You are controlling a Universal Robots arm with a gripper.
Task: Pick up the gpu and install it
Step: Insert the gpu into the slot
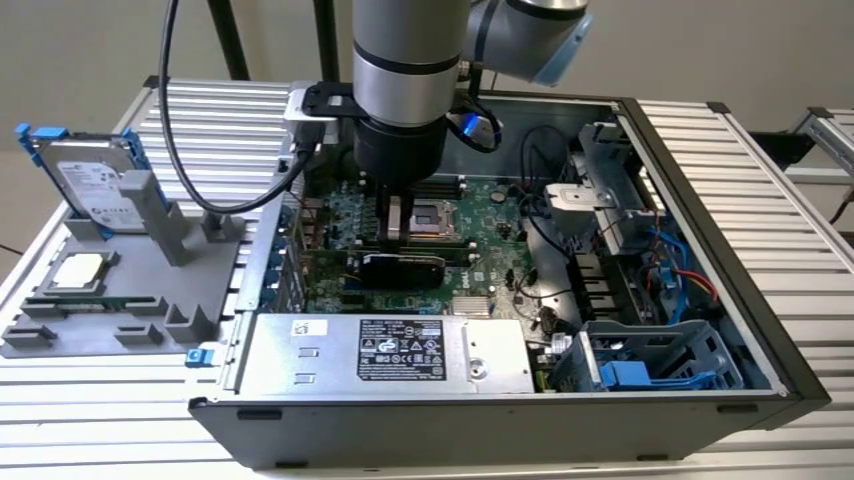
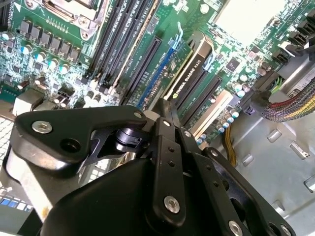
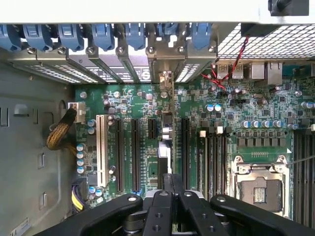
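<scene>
The gpu point(image 1: 400, 268) stands on edge in a slot of the motherboard point(image 1: 501, 225) inside the open computer case, black shroud toward the exterior camera. The second wrist view shows the gpu point(image 2: 189, 76) edge-on among the black slots. In the first wrist view the gpu point(image 3: 165, 147) runs up to its silver bracket at the case's rear wall. My gripper point(image 1: 392, 240) hangs straight down over the card's top edge. Its fingers point(image 3: 167, 189) lie pressed together with no gap, tips at or just above that edge. The gripper point(image 2: 170, 105) is above the middle of the card.
The power supply point(image 1: 400, 350) fills the case's front. Cables and a drive cage point(image 1: 654, 355) crowd the exterior view's right. At the exterior view's left, a grey fixture point(image 1: 120, 300) holds a hard drive with blue rails point(image 1: 94, 185) and a small silver CPU chip point(image 1: 78, 270).
</scene>
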